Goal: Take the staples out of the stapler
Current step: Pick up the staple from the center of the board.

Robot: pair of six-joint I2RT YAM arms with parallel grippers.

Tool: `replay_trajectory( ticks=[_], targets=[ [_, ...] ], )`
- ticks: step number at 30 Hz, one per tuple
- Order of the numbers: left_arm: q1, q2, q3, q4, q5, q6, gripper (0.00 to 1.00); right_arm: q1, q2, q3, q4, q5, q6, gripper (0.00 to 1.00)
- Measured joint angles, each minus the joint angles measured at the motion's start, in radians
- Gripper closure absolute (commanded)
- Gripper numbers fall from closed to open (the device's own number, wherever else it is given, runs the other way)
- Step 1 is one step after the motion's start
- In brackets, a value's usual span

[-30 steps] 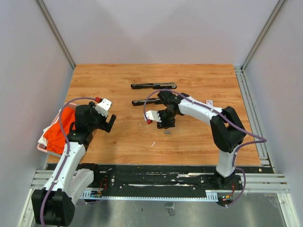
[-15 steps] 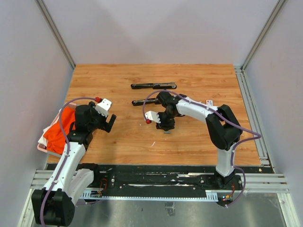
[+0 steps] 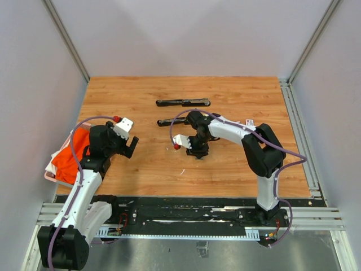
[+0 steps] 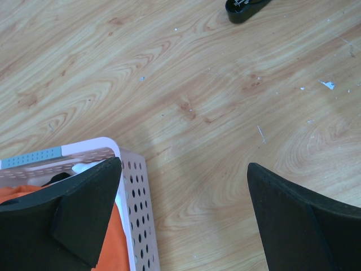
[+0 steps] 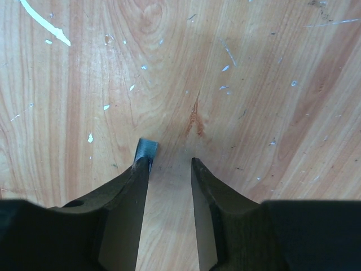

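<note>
About halfway to the table's far edge, the left claw (image 4: 183, 164) hangs over the wooden table (image 3: 146, 169) with its two fingers spread wide and nothing between them. Just under it is a corner of a pale basket (image 4: 132, 186) with little holes in its wall, and an orange cloth (image 3: 72, 153) lies inside. This arm is in the same spot as a second ago.

A bit nearer the arm bases, the right claw (image 5: 170, 162) points down at the table. Its fingers are close together with a thin gap, and the gap holds nothing. The staples (image 5: 148, 148), a tiny grey strip, lie flat on the wood right at the tip of one finger. A second ago the strip showed from above, just on the near side of the claw. Now the claw has come over it, and only a bit of it still shows from above.

Off to the right, past the right arm, lies a small white box (image 3: 249, 122) with red print, too small to read.

Past the claw lies the nearer stapler (image 3: 172, 122), long and black. The farther stapler (image 3: 182, 102) lies beyond it, about side by side with it.
</note>
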Motion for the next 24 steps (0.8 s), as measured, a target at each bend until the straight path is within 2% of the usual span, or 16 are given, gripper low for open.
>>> replay_trajectory(
  ticks=[6, 11, 24],
  targets=[
    [0.000, 0.000, 0.000, 0.000, 0.000, 0.000, 0.02, 0.000, 0.009, 0.013, -0.018, 0.010, 0.003, 0.78],
    [0.000, 0.000, 0.000, 0.000, 0.000, 0.000, 0.02, 0.000, 0.037, 0.048, -0.045, 0.016, 0.006, 0.99],
    [0.000, -0.003, 0.000, 0.000, 0.000, 0.000, 0.02, -0.035, 0.060, 0.087, -0.099, -0.007, 0.005, 1.00]
  ],
)
